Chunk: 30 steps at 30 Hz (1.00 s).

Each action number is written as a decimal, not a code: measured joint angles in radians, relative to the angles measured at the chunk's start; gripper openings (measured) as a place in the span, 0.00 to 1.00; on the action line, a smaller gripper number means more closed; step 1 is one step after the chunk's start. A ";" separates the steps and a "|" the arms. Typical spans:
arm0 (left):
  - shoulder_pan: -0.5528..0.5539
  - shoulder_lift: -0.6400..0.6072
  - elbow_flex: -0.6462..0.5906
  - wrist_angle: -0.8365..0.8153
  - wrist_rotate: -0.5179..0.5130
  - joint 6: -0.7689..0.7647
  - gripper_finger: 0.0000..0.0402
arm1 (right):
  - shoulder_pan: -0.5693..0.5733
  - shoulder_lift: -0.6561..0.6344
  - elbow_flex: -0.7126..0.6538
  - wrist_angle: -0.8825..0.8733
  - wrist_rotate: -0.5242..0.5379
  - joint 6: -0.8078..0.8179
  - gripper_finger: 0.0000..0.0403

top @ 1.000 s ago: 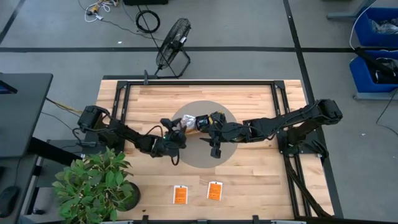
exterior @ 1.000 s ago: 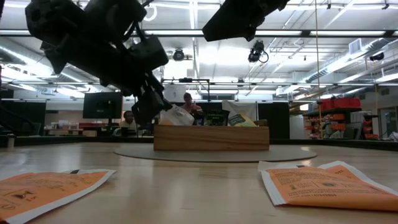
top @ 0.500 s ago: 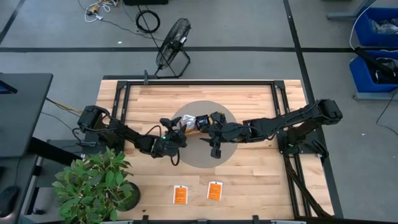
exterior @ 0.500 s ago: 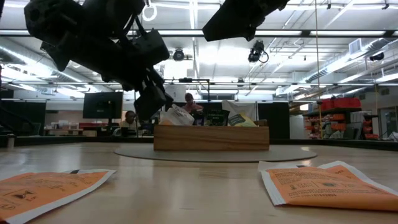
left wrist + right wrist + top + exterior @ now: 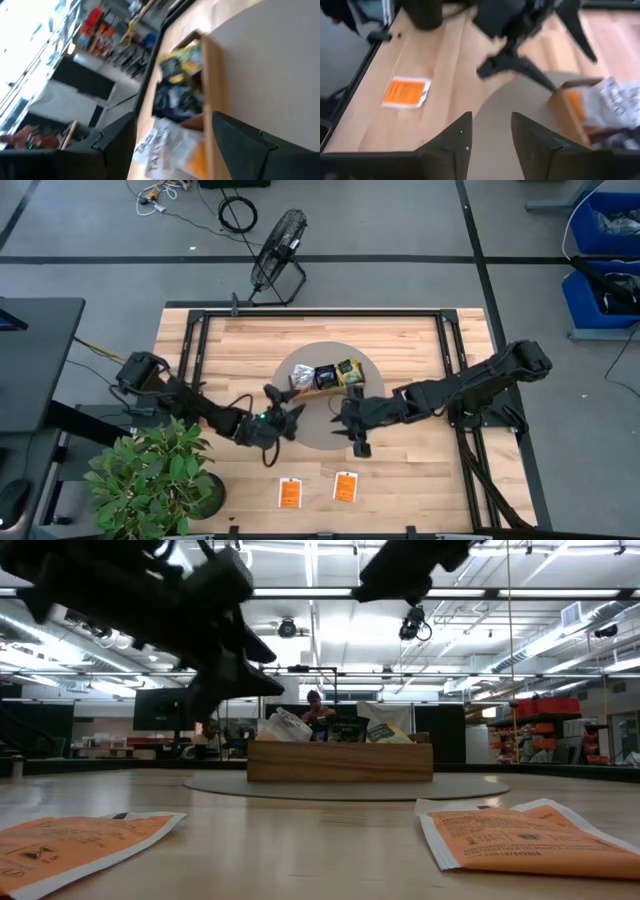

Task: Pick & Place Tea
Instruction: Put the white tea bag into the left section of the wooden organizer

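On the wooden bench [image 5: 400, 490] lies a round grey mat [image 5: 320, 442], and both dark arms reach in over its near edge. The left arm comes from the potted plant's [image 5: 150, 480] side, its end effector [image 5: 283, 420] hanging above the mat's edge with fingers [image 5: 250, 150] parted and nothing between them. The right arm stretches in from the opposite side; its end effector [image 5: 355, 442] hovers over the mat's near rim, fingers [image 5: 452, 145] apart with a clear gap, also empty. A wooden tray [image 5: 325, 387] sits on the mat beyond both end effectors, holding tea packets [image 5: 326, 376]: a white-and-orange one, a dark one and a yellow-green one, standing up out of the compartments. Near the bench's front edge, well apart from the mat, lie two orange packets, one [image 5: 290, 493] to the left and the other [image 5: 345, 486] just beside it.
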 joint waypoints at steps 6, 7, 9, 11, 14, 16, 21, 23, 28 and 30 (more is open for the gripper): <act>-0.068 -0.057 0.000 -0.003 0.097 -0.003 0.66 | 0.052 0.000 0.000 -0.087 0.002 0.032 0.36; -0.075 -0.068 0.000 -0.004 0.121 -0.013 0.66 | 0.062 0.000 0.000 -0.092 0.002 0.032 0.36; -0.085 -0.093 0.000 -0.019 0.175 -0.048 0.66 | 0.080 0.000 0.000 -0.106 -0.003 0.039 0.36; -0.089 -0.123 0.000 -0.054 0.247 -0.104 0.66 | 0.095 0.000 0.000 -0.128 -0.036 0.064 0.36; -0.088 -0.161 0.000 -0.160 0.365 -0.219 0.66 | 0.113 0.015 0.000 -0.144 -0.071 0.136 0.36; -0.088 -0.179 0.000 -0.231 0.406 -0.303 0.66 | 0.126 0.044 0.000 -0.146 -0.069 0.216 0.36; -0.088 -0.184 -0.001 -0.359 0.432 -0.459 0.66 | 0.161 0.159 0.000 -0.196 -0.089 0.495 0.36; -0.088 -0.181 -0.001 -0.381 0.432 -0.480 0.66 | 0.173 0.195 0.000 -0.206 -0.120 0.604 0.36; -0.087 -0.181 -0.001 -0.392 0.432 -0.490 0.66 | 0.211 0.254 0.000 -0.191 -0.162 0.757 0.36; -0.087 -0.181 -0.001 -0.393 0.432 -0.490 0.66 | 0.223 0.278 0.000 -0.162 -0.149 0.783 0.36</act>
